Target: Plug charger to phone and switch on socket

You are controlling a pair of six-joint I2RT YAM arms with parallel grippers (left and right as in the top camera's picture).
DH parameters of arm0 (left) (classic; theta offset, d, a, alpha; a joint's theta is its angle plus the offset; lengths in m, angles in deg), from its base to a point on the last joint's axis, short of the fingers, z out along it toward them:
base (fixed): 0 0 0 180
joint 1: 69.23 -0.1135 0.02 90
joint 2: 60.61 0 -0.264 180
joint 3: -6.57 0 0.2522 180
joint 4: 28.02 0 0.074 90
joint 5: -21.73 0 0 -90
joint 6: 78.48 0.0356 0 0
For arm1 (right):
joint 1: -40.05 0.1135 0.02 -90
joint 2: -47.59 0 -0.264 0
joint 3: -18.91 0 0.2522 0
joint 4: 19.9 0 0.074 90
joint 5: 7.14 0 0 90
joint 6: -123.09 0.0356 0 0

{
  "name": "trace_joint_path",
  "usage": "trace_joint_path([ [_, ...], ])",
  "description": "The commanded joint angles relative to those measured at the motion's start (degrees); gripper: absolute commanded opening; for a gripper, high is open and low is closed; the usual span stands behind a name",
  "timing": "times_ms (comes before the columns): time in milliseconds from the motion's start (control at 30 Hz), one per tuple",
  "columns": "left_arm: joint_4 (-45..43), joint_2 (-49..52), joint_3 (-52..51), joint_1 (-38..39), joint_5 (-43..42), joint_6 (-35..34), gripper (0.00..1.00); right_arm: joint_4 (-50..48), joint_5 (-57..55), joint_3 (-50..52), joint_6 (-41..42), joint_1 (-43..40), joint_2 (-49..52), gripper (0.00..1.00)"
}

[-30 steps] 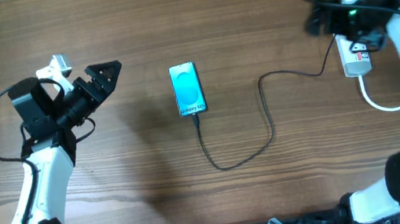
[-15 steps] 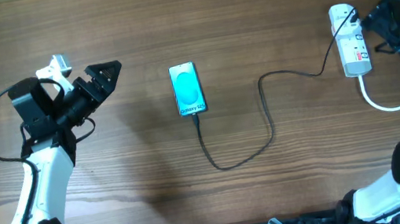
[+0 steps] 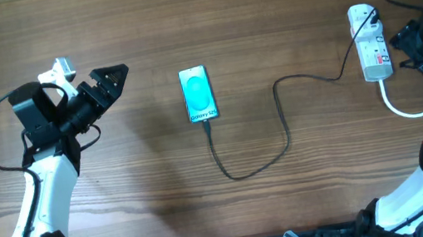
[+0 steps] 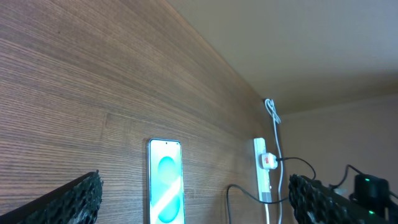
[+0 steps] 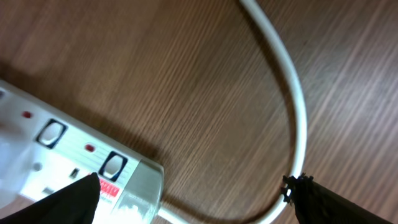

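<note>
Phone lying flat near the middle of the counter, a little toward the far edge. Screen glowing cyan on a glossy slab with rounded corners. Thin black charger running from the phone's near end, looping limp toward the far right corner and ending at a plug sitting in the socket.

Plugging-in apparently done; switching on apparently the step in hand, on or off not being readable here.

Right jaws hovering apart just beside the socket by the right edge, clamping nothing. Left jaws hanging wide apart near the left edge, well apart from the phone, holding nothing.

Next move probably calling for pressing one fingertip squarely onto a small rocker switch, the one paired with the occupied outlet. Going gently, the light strip being likely to slide on smooth wood grain.

Socket looking hard, white and boxy, with a thick, stiff white lead curving off its near end.
</note>
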Motion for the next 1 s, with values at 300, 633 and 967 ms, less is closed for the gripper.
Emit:
trace_joint_path([
  [300,-0.04,-1.38,1.01,-0.04,0.09,0.94,1.0,-9.05,8.22,0.68,-2.32,-0.17,9.53,1.0],
  [633,-0.04,-1.38,1.01,-0.04,0.09,0.94,1.0,-13.94,10.19,0.68,-2.36,-0.17,13.38,1.0],
  [967,-0.04,-1.38,1.01,-0.04,0.09,0.94,1.0,-15.93,10.19,0.68,-2.34,-0.17,13.44,1.0],
])
